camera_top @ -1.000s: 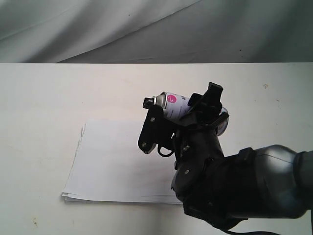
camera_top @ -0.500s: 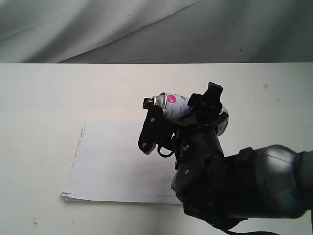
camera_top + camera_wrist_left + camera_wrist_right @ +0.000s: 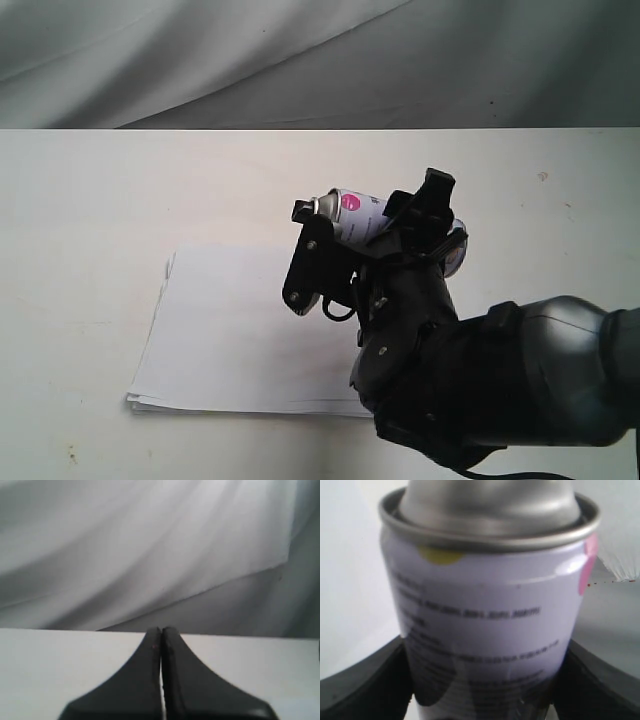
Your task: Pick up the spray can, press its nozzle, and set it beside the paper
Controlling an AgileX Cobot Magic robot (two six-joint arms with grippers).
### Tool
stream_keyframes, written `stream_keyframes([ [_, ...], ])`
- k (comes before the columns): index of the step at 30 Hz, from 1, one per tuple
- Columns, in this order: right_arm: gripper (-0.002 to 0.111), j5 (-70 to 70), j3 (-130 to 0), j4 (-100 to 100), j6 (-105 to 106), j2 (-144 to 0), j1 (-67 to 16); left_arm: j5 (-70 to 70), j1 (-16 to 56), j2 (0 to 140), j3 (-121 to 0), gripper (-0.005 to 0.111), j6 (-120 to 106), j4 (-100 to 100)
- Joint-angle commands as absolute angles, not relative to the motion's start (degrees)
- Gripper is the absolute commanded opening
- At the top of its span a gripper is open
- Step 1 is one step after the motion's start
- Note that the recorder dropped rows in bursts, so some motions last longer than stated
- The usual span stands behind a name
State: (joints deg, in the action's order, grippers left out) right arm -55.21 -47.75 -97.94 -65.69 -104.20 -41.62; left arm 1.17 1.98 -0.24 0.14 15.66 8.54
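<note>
Exterior view: right end effector still holds spray can, unmoved.

Lab setup: white table, draped backdrop

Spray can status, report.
Right end effector shut on spray can, held tilted off the table. Left end effector shut. Paper lies flat; nothing seen in the way.

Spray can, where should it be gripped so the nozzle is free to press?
Grip the spray can across its straight cylindrical body, from two opposite sides, as the right gripper does now. That leaves the domed top and nozzle exposed.
</note>
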Motion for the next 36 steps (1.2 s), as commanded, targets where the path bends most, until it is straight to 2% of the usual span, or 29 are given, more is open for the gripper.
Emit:
stream_keyframes([
  [1, 0.0, -57.9, -48.1, -99.9, -65.5, -103.8, -41.8, -7.8, 2.3, 0.0, 0.0, 0.0, 22.3, 2.3],
  [7, 0.0, -57.9, -48.1, -99.9, -65.5, -103.8, -41.8, -8.1, 2.3, 0.0, -1.1, 0.0, 28.6, 1.8],
  [11, 0.0, -57.9, -48.1, -99.9, -65.5, -103.8, -41.8, -3.8, 2.3, 5.9, -9.2, 0.0, 29.8, 3.8],
  [15, 0.0, -57.9, -48.1, -99.9, -65.5, -103.8, -41.8, 1.8, 2.3, 24.1, -23.2, 0.0, 27.8, 5.3],
  [17, 0.0, -57.9, -48.1, -99.9, -65.5, -103.8, -41.8, 3.7, 2.3, 38.6, -32.3, 0.0, 22.7, 5.3],
  [21, 0.0, -57.9, -48.1, -99.9, -65.5, -103.8, -41.8, 7.2, 3.1, 56.7, -40.1, 0.0, 17.9, 5.2],
  [24, 0.0, -57.9, -48.1, -99.9, -65.5, -103.8, -41.8, 4.9, 9.6, 67.5, -41.0, 0.0, 9.7, 5.1],
  [29, 0.0, -57.9, -48.1, -99.9, -65.5, -103.8, -41.8, -0.9, 15.5, 76.1, -41.0, 0.0, 2.2, 5.3],
  [36, 0.0, -57.9, -48.1, -99.9, -65.5, -103.8, -41.8, -2.6, 16.2, 80.7, -41.0, 0.0, 1.8, 9.2],
])
